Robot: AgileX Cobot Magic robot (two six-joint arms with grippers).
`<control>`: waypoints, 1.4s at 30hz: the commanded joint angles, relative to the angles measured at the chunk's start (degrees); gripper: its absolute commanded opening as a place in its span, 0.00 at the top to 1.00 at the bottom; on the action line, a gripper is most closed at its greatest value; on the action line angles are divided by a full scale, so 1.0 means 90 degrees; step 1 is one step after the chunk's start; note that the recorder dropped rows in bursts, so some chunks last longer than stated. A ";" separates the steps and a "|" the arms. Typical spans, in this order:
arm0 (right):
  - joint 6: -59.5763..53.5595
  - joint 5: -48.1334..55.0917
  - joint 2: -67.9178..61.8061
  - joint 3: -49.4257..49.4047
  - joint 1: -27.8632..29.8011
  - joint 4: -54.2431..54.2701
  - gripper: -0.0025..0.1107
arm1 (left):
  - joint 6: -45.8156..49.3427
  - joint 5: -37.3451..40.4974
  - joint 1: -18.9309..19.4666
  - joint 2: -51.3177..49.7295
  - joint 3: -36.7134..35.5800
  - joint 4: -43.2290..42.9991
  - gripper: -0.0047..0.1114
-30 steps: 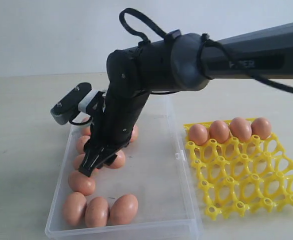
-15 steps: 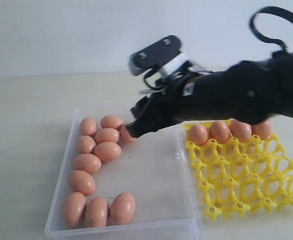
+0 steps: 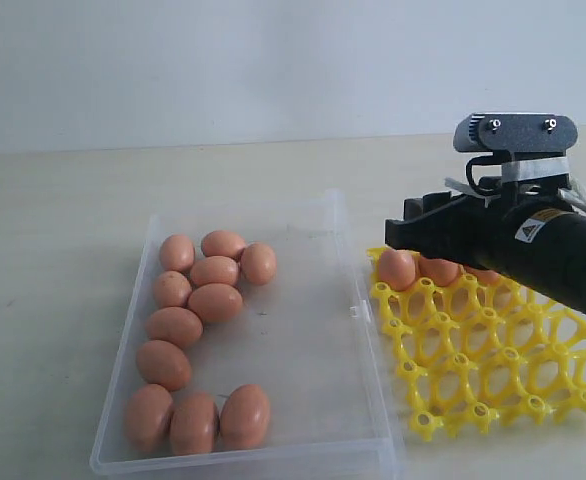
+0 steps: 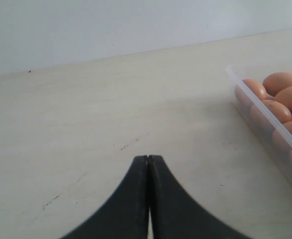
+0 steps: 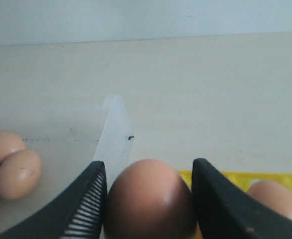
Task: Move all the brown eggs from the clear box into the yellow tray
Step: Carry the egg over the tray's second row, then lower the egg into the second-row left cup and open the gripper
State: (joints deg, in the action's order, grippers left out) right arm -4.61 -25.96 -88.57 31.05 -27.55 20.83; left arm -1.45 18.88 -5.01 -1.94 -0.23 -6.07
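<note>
Between the right jaws, clamped on it, 1 brown egg (image 5: 148, 199) hangs over the far row of the yellow tray (image 3: 410, 368), so placing is in hand and likely needs lowering into a free cell, with 11 eggs (image 3: 215, 302) in the clear box (image 3: 303, 330) and the left jaws together.

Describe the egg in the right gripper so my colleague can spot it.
Find the yellow tray beside the clear box; the right gripper hangs over its far corner nearest the box. The held egg is the only one flanked by black fingers.
</note>
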 commanded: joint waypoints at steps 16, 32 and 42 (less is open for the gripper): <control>0.0870 -0.0545 -0.1131 0.0022 0.0023 -0.0611 0.98 | -0.0028 -0.0088 -0.0020 -0.0004 0.0026 0.0009 0.96; 0.1142 -0.0266 -0.1360 0.0227 0.0023 -0.0891 0.98 | -0.0028 -0.0088 -0.0020 -0.0004 0.0026 0.0009 0.96; 0.1247 0.0067 -0.1360 0.0227 0.0023 -0.0891 0.98 | -0.0028 -0.0088 -0.0020 -0.0004 0.0026 0.0009 0.96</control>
State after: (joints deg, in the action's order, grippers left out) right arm 6.37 -25.20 -100.86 32.76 -27.55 13.53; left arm -1.45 18.88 -5.01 -1.94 -0.23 -6.07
